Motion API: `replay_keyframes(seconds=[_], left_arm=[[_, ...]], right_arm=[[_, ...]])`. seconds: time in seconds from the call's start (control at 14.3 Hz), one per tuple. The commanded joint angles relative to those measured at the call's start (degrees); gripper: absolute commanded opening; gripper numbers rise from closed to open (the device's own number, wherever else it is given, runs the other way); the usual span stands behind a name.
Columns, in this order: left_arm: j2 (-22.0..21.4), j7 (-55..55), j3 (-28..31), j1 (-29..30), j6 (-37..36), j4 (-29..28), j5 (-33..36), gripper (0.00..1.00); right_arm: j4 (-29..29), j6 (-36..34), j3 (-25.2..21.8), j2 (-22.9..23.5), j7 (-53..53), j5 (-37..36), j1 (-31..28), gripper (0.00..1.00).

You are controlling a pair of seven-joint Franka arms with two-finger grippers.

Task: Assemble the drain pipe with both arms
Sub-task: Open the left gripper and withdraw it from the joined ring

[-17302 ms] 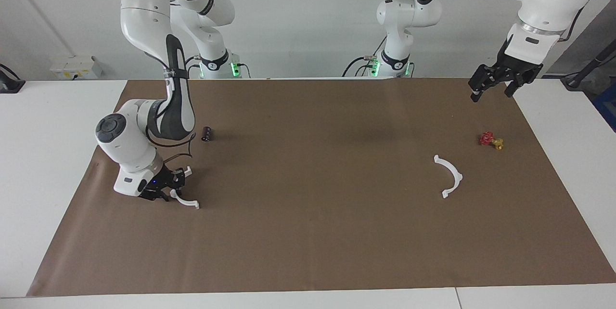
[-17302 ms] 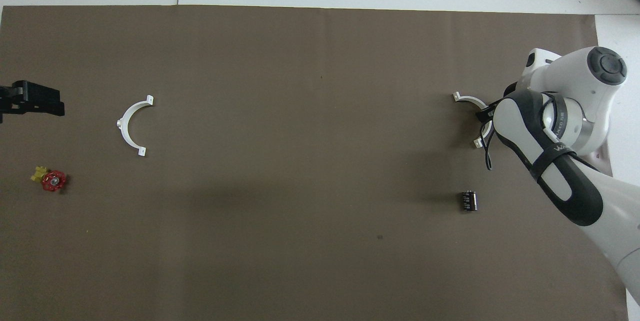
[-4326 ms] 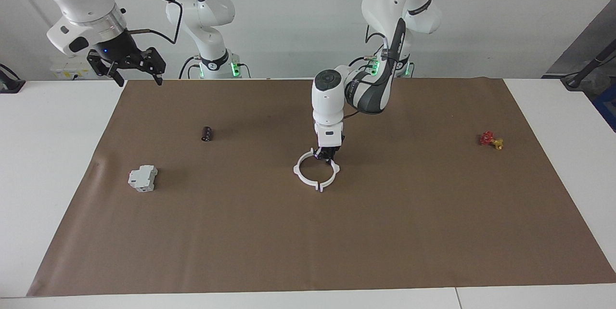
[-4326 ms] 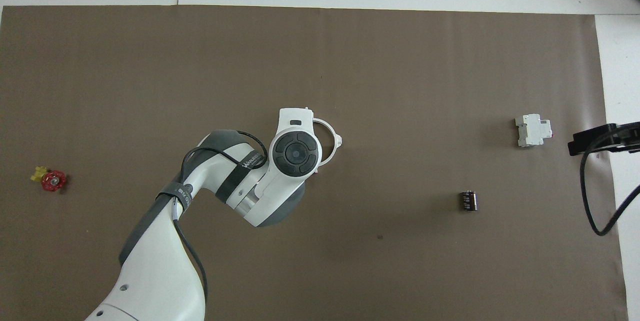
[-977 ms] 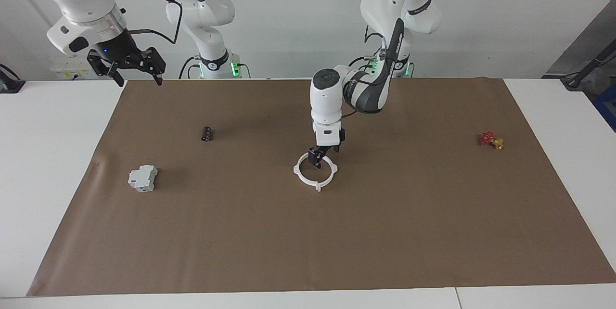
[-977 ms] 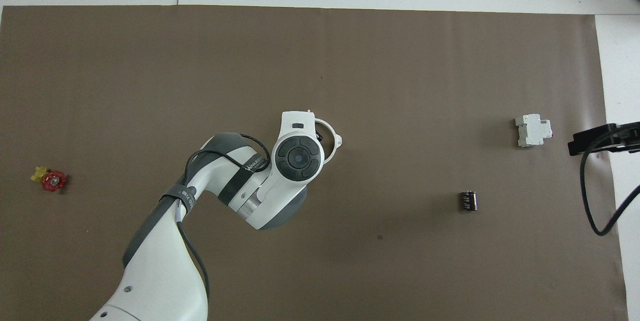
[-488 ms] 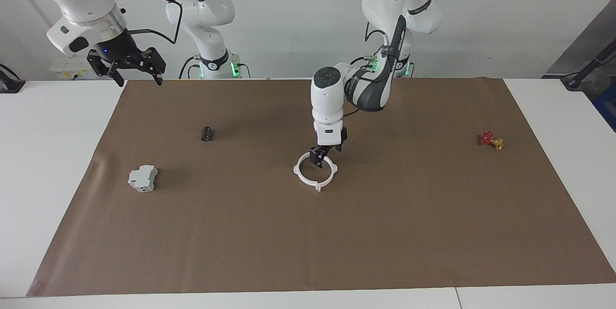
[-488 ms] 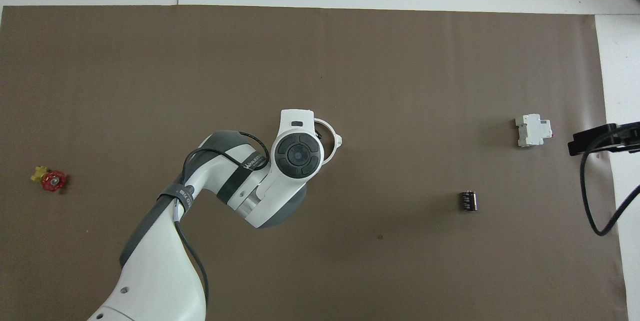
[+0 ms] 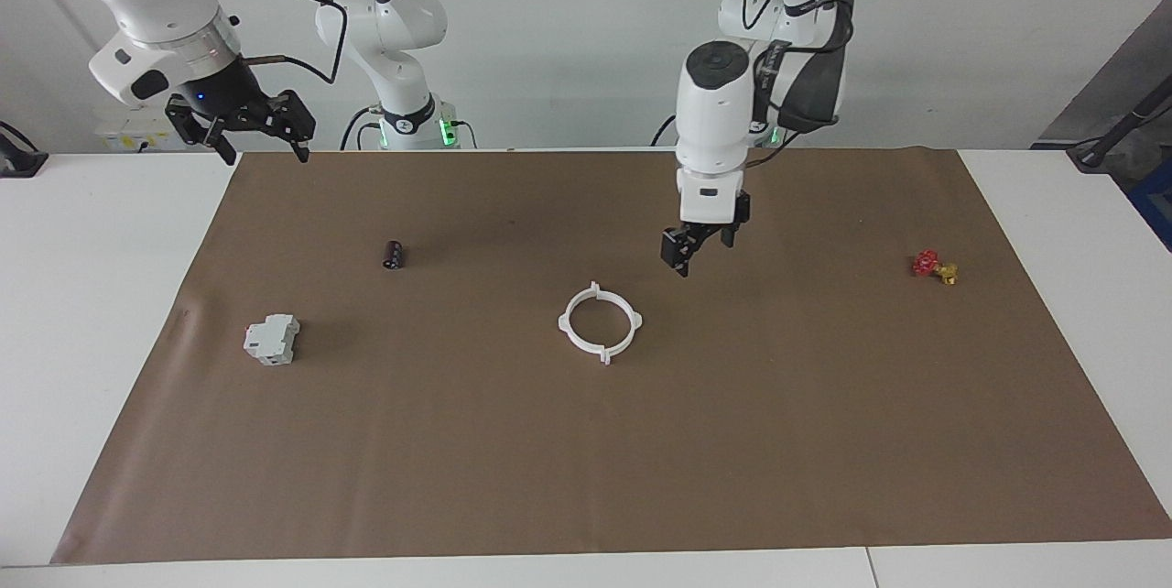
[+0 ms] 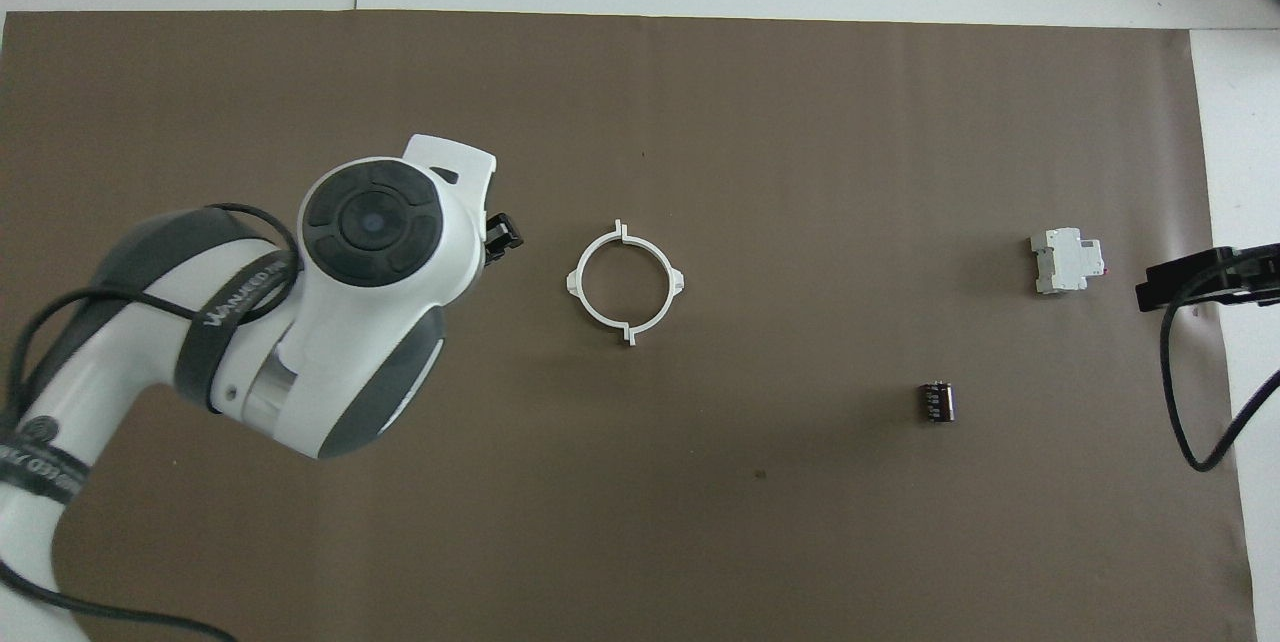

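While the two white half-rings lie joined as one ring [image 9: 600,322] [image 10: 626,284] flat on the brown mat [image 9: 586,478] [image 10: 700,122], near the middle of the tabletop [image 9: 92,295], neither arm touches it. Small tabs stick out around its rim.

The left gripper [image 9: 696,247] [image 10: 503,235] hangs in the air over bare mat beside the ring, toward the left arm's end of the tabletop, pointing down with its jaws apart and nothing between them. From overhead, the arm's white wrist covers most of that gripper, and only a black tip shows past it.

The right gripper [image 9: 245,125] [image 10: 1205,280] waits up in the air over the edge of the mat at the right arm's end, its jaws also apart and holding nothing.

A grey-white block [image 9: 271,340] [image 10: 1066,260] sits on the mat toward the right arm's end, about as far from the robots as the ring. A small black cylinder [image 9: 393,254] [image 10: 937,401] lies nearer to the robots than the block, between the block and the ring. A little red and yellow part [image 9: 934,266] [image 10: 98,358] rests on the mat toward the left arm's end, well apart from everything else.
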Motion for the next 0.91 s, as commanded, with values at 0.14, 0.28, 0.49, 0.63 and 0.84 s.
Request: replay_keyframes(seconds=[0.14,0.28,0.49,0.63,0.84], left_arm=[[-8.74,28.6,-0.38,14.66,-5.88,-1.06,-5.12,1.0],[-9.97,39.69,-0.38,19.42,-8.09,-1.06,-5.13,1.0],[-9.98,49.28,-0.38,22.86,-7.04,-1.33,-5.13,1.0],[-9.98,53.35,-0.38,24.01,-6.6,-1.59,-5.22,1.0],[-9.89,53.1,-0.38,23.92,-6.77,-1.24,-5.57,1.0]], right_arm=[[-1.26,0.2,0.34,-1.23,0.3,0.77,-0.67,1.0],[-1.26,0.2,0.34,-1.23,0.3,0.77,-0.67,1.0],[-1.26,0.2,0.34,-1.23,0.3,0.77,-0.67,1.0],[-1.26,0.2,0.34,-1.23,0.38,0.77,-0.67,1.0],[-1.26,0.2,0.34,-1.23,0.38,0.77,-0.67,1.0]])
